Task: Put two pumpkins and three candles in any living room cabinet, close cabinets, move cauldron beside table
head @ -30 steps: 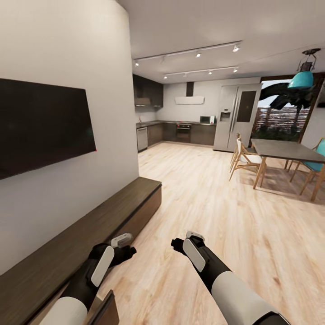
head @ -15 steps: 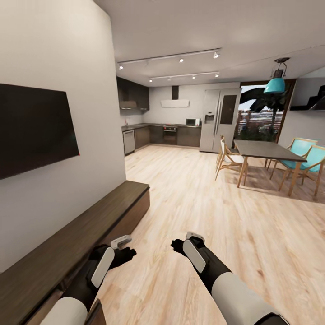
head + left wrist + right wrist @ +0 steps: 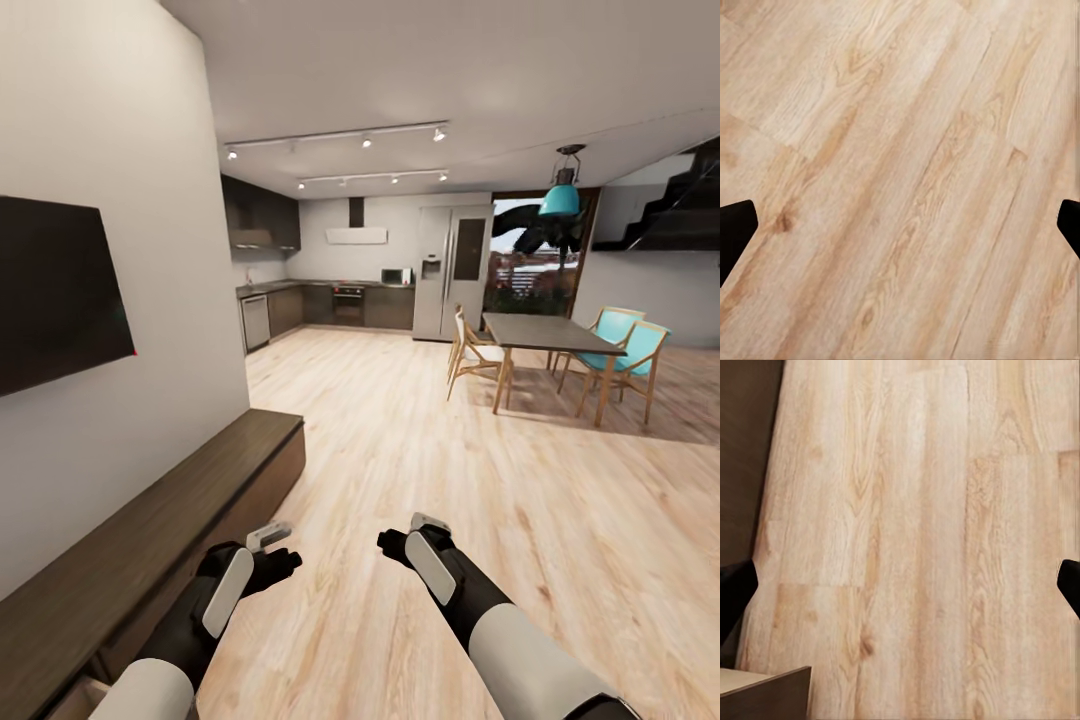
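Television [image 3: 50, 290]: it hangs on the wall at your far left, above the cabinet, and plays no part in the move.
Cabinet [image 3: 150, 530]: you have it on your left, low and dark brown, its long axis running along the wall from beside your left arm away toward the kitchen. A pale drawer corner [image 3: 75, 697] shows at the near end, so I judge one drawer is ajar and you have closing to do.
Left end effector [image 3: 272, 548]: the nearer of the two to the cabinet, just beside its front face, hanging over the wood floor [image 3: 420, 480]. In the left wrist view its fingers [image 3: 735, 229] stand wide apart with bare planks between them; you hold nothing.
Right end effector [image 3: 400, 540]: also over the floor, farther from the cabinet. Its fingers [image 3: 736, 585] are spread and empty, and in that wrist view you see the cabinet's dark front [image 3: 746, 450] and a drawer corner [image 3: 765, 690] at the edges.
Pumpkins, candles, cauldron: you cannot place them from here; the cabinet's top looks bare.
Open room: broad clear floor lies ahead and to your right, so you can turn freely.
Dining table [image 3: 550, 335]: well apart at your right, ringed by chairs [image 3: 625, 350]; likely in the dining area, so don't assume it suits the cauldron.
Edge to mind: the cabinet's far corner [image 3: 300, 425] is to the left of your lane.
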{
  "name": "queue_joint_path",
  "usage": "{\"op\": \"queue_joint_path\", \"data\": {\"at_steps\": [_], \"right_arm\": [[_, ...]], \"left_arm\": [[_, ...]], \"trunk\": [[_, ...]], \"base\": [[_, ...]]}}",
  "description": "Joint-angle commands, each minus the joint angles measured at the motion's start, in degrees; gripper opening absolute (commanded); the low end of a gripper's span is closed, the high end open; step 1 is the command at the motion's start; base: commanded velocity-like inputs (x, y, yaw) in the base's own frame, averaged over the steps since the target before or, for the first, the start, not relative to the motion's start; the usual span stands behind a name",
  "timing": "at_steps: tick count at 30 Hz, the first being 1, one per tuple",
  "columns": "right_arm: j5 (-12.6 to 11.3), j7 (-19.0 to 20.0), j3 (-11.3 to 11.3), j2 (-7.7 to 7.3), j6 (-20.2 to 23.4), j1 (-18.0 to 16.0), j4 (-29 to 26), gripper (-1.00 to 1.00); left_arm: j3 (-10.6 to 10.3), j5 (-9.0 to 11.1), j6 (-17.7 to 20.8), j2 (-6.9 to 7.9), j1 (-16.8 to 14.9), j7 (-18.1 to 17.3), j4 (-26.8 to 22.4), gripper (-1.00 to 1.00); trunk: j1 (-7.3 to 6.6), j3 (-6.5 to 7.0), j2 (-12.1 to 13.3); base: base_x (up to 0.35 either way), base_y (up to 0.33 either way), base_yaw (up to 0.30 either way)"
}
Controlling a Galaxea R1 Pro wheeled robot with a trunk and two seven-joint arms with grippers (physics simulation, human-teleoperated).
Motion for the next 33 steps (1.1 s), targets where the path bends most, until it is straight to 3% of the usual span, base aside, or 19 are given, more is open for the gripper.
{"op": "queue_joint_path", "data": {"at_steps": [1,9,21,33], "right_arm": [[0.01,0.02,0.00,0.00,0.00,0.00,0.01,1.00],[-0.04,0.04,0.00,0.00,-0.45,0.01,-0.03,1.00],[0.30,0.05,0.13,0.00,-4.06,0.24,0.20,1.00],[-0.11,0.20,0.04,0.00,-4.99,0.24,-0.05,1.00]], "left_arm": [[0.00,0.01,0.00,0.01,0.00,0.00,0.00,1.00],[0.00,0.01,0.04,-0.04,0.00,0.02,0.00,1.00],[-0.01,-0.02,0.16,0.01,0.00,-0.01,0.00,1.00],[0.00,-0.06,0.18,0.03,0.00,-0.01,0.00,1.00]], "trunk": [[0.00,0.07,0.00],[0.00,0.47,0.00],[0.00,0.50,0.00],[0.00,0.49,0.00]], "base": [[0.000,0.000,-0.207],[0.000,0.000,-0.146],[0.000,0.000,-0.007],[0.000,0.000,-0.006]]}}
